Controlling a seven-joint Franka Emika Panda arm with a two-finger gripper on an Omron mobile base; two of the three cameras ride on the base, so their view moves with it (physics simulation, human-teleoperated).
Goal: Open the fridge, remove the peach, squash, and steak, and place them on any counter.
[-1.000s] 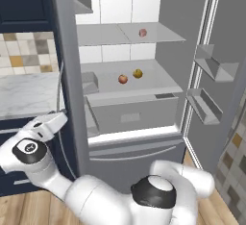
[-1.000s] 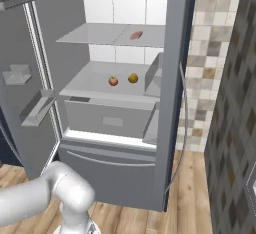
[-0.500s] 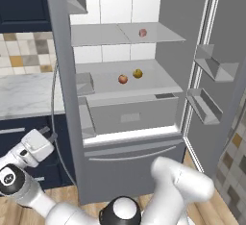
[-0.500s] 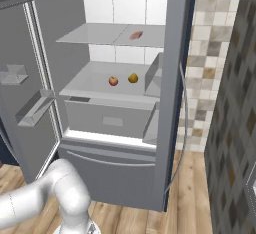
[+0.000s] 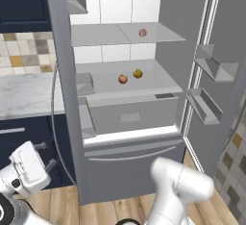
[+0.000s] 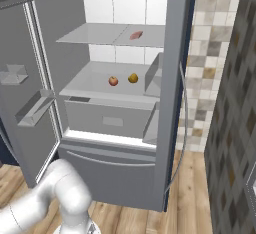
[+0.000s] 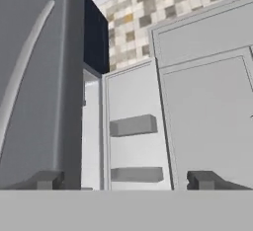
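standing wide open across the middle of both base views, the fridge is showing its white interior, with both doors swung out to the frame edges. the counter is lying at the left edge of the left base view, its marble top running left to right behind the left-hand door. the tool is sitting low in the hand view with its two tips far apart and nothing between them, so it is fully spread and empty; in the left base view the hand is hanging in the lower left corner, beside the outer face of the left door.

the steak is resting on the upper shelf, upper centre of the left base view; in the right base view it is reading as a flat slab whose long axis is slanting across the shelf. the peach and the squash are sitting near each other on the middle shelf, just apart, peach on the left; both are round, so they are pointing no particular way.

everything to be fetched is lying up and to the right of the tool in the left base view, deep inside the cavity. the door edge is standing between them, so the coming reach is probably needing to swing round it first.
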